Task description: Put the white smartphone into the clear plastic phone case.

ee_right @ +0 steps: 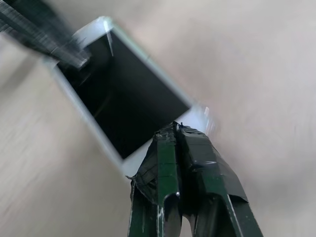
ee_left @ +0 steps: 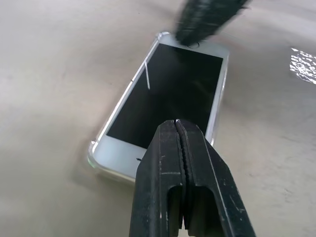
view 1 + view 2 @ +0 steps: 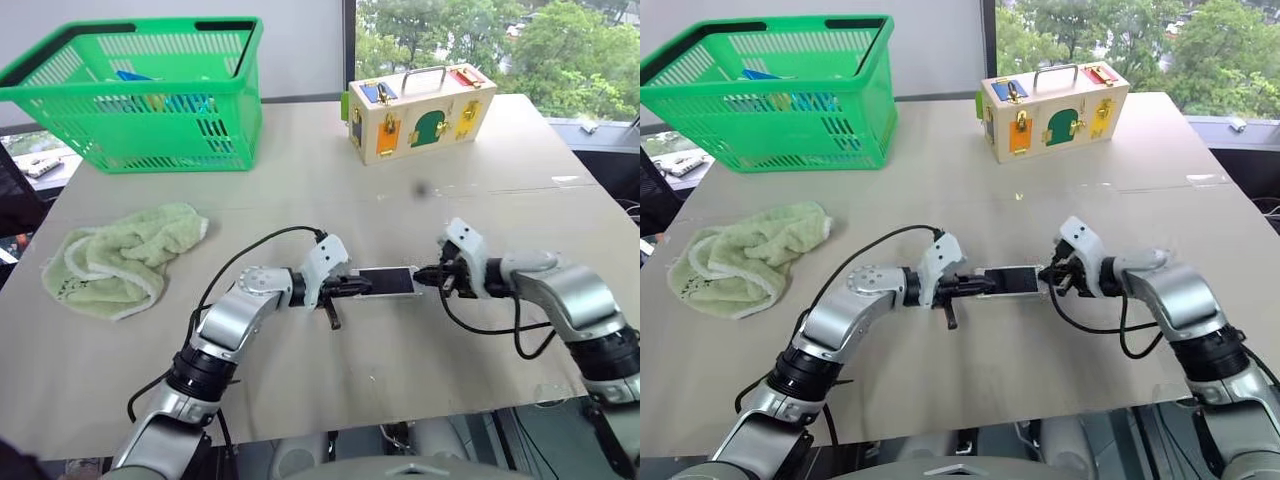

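**Pressing a phone at both ends with closed fingers**

Lying flat near the middle of the beige counter [image 3: 300, 150], closer to its near edge than its far edge, the white smartphone [image 3: 387, 282] faces screen up with its long side running along the near edge. In the left wrist view a thin transparent rim wraps the phone's edge and corners: this is the clear plastic phone case [image 2: 92, 159], and the phone sits inside it.

Two robot arms reach in from the near edge and meet at the phone. The left gripper [image 3: 352, 287] has its two black fingers pressed together, tips over the phone's left end; they hold nothing. The right gripper [image 3: 424, 277] also has its fingers drawn tight together, tips at the phone's right end, gripping nothing. Whether either set of tips actually touches the phone cannot be told.

At the far left corner of the counter stands a green plastic basket [image 3: 150, 135] with blue items inside. Toward the far right corner stands a wooden box [image 3: 420, 115] with coloured doors, latches and a handle. A crumpled pale green towel [image 3: 120, 260] lies near the left edge, well apart from the phone.
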Robot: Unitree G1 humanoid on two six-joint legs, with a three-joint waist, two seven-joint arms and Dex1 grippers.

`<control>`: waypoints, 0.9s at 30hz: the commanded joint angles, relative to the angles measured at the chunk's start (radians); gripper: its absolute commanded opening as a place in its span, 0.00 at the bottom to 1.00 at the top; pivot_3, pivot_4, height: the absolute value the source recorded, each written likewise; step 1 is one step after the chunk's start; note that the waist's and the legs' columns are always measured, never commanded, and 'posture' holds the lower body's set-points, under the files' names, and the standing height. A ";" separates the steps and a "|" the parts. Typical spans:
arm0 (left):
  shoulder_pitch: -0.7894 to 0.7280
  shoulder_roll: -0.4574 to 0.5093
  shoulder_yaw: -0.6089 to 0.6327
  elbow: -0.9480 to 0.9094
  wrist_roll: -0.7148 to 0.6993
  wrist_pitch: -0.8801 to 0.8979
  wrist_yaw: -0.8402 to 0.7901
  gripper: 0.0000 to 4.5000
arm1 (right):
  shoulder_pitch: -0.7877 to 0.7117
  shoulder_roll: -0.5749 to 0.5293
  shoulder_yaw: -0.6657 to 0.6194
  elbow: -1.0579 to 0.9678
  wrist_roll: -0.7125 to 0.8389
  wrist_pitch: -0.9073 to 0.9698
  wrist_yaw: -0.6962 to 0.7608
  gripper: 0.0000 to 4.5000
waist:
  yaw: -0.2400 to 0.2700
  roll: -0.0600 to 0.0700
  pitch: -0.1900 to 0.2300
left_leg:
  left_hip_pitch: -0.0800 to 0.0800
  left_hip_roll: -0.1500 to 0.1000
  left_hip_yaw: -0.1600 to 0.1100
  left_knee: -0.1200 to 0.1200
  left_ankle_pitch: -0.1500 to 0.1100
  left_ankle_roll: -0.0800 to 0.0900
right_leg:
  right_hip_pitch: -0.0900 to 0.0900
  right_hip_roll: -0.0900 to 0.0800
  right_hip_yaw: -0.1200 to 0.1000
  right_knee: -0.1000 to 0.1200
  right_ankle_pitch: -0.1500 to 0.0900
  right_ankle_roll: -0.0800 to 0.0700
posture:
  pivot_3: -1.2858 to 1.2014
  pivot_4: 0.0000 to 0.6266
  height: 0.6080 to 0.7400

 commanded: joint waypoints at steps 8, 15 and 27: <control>-0.007 -0.002 -0.008 -0.020 -0.002 0.025 0.001 0.00 | -0.018 -0.057 0.129 -0.014 -0.035 0.048 0.005 0.00 | -0.001 0.000 0.001 | -0.010 0.000 0.000 0.001 0.000 0.000 | -0.010 0.003 0.001 0.001 0.000 0.000 | 0.52 0.24 1.00; -0.005 -0.002 -0.006 -0.020 0.000 0.027 0.004 0.00 | -0.068 -0.097 0.356 0.035 -0.129 0.057 0.054 0.00 | -0.002 -0.002 0.000 | -0.009 0.001 -0.001 0.001 0.000 0.000 | -0.010 0.003 0.001 0.001 0.000 0.000 | 0.52 0.24 1.00; 0.079 -0.022 0.057 -0.073 -0.022 -0.093 0.028 0.00 | 0.110 0.028 0.060 0.050 -0.120 -0.411 -0.018 0.00 | 0.001 -0.010 -0.006 | -0.009 0.001 -0.001 0.001 0.000 -0.001 | -0.010 -0.005 -0.002 0.001 0.000 0.000 | 0.52 0.24 1.00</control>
